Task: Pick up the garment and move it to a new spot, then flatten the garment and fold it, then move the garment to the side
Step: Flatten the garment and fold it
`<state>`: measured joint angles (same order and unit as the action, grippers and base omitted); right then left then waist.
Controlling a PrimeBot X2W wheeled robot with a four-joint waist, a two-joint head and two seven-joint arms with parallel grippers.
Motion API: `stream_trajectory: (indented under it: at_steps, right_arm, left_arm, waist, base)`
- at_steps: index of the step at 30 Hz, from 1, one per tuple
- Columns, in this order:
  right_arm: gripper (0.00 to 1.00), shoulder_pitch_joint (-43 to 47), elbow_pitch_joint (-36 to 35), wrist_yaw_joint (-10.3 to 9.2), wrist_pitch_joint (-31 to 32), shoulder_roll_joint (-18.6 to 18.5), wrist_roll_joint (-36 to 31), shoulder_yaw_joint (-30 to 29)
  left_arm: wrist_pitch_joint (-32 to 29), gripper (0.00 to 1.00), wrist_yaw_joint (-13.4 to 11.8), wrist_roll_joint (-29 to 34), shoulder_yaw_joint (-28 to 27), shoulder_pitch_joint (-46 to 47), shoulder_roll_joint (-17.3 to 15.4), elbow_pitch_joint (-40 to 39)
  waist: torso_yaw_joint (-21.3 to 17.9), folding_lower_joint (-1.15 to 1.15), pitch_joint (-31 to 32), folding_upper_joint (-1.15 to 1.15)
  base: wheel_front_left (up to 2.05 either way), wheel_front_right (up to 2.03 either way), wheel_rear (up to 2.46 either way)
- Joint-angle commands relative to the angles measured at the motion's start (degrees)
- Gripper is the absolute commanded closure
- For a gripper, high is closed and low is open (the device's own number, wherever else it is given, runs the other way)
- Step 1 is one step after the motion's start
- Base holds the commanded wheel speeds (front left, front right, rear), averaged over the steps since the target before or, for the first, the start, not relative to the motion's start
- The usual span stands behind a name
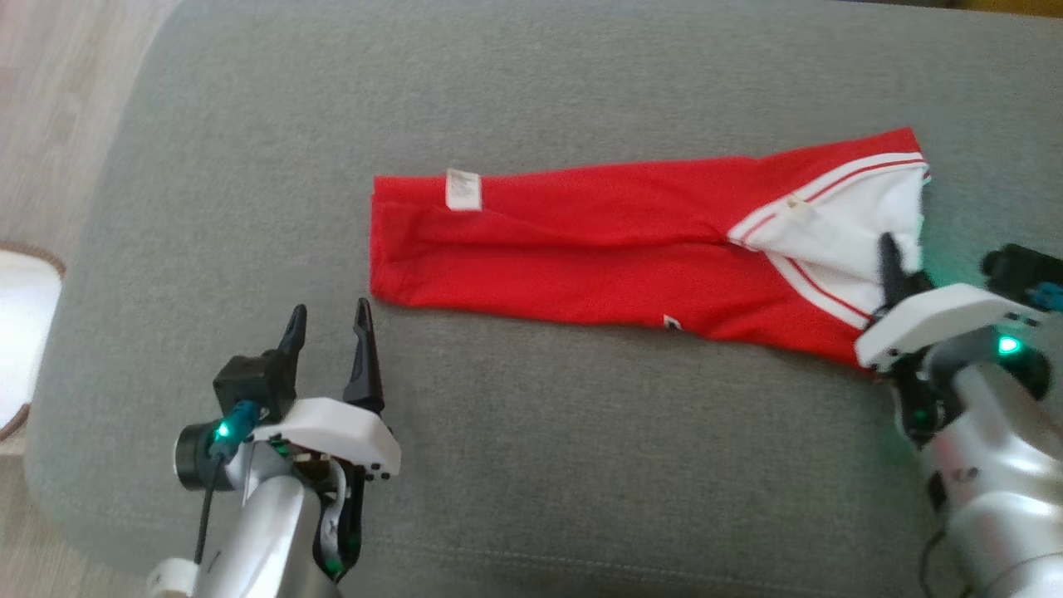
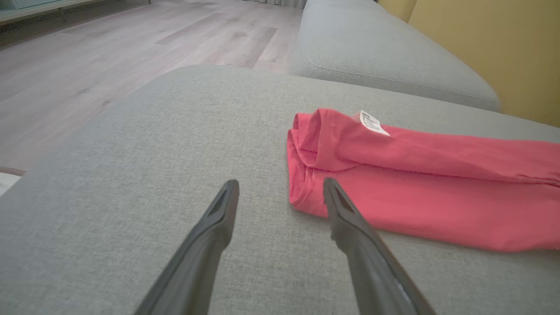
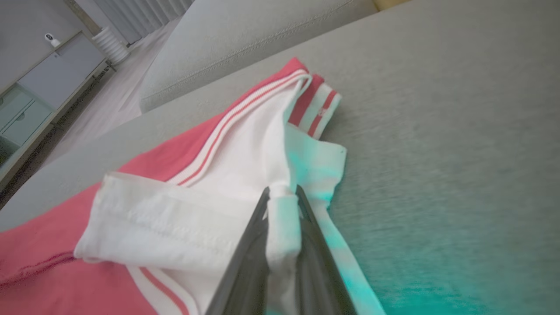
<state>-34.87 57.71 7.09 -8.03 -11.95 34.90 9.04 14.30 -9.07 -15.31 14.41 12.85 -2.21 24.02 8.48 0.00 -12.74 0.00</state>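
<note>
Dark fingers of the left gripper (image 1: 330, 307) are standing wide apart and holding nothing, hovering over the grey cushion (image 1: 581, 482) just short of the hemmed end of the red garment (image 1: 581, 241). In the left wrist view one fingertip is overlapping the near corner of that end, though it cannot be told whether it is touching the cloth. At the garment's opposite end, the right gripper (image 3: 282, 192) is pinching a fold of the white panel (image 3: 197, 205) between its nearly closed fingers, and green light from the arm is tinting the cloth beside them. The garment is lying folded into a long band across the middle of the cushion. A white label (image 1: 463, 189) is sitting on top of the garment near its hemmed end, along the far edge. White-and-red striped trim (image 3: 315, 103) is bordering the white panel at the garment's collar end. Beyond the garment, a second grey cushion (image 2: 385, 48) and a wooden floor (image 2: 87, 65) are showing.
</note>
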Motion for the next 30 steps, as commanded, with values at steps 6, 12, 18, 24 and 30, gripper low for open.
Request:
stream_trajectory:
  at_steps: [6, 12, 18, 24, 30]
  right_arm:
    - [1.0, -0.95, -5.16, 0.4, -3.28, -4.55, 1.2, 0.29]
    - [1.0, 0.46, -16.66, 0.4, -1.98, -2.69, 3.16, 7.57]
    - [1.0, 2.57, -25.57, 0.4, 1.9, 0.12, 5.57, 14.86]
    - [1.0, 2.14, -26.31, 0.4, 3.61, 2.26, 5.48, 18.49]
    - [1.0, -0.35, -22.39, 0.4, 4.03, 5.55, 5.02, 20.26]
  left_arm:
    - [0.7, 0.0, -0.41, -1.0, 0.14, -0.02, -0.67, -1.48]
    - [0.7, 0.0, -0.34, -2.35, 1.45, -0.57, -0.67, -1.29]
    - [0.7, 0.0, -0.44, -4.13, 3.95, -1.18, -0.67, -2.24]
    - [0.7, 0.0, -0.59, -5.68, 6.83, -1.29, -0.67, -2.63]
    - [0.7, 0.0, -1.05, -6.51, 9.18, -1.93, -0.67, -2.37]
  waist:
    - [-2.26, 0.0, 1.53, 0.0]
    - [-1.33, 0.0, 2.23, 0.0]
    - [2.81, 0.0, 2.34, 0.0]
    - [7.72, 0.0, 2.22, 0.0]
    - [12.73, 0.0, 2.47, 0.0]
  base:
    - [0.0, 0.0, 0.0]
    - [0.0, 0.0, 0.0]
    - [0.0, 0.0, 0.0]
    - [0.0, 0.0, 0.0]
    - [0.0, 0.0, 0.0]
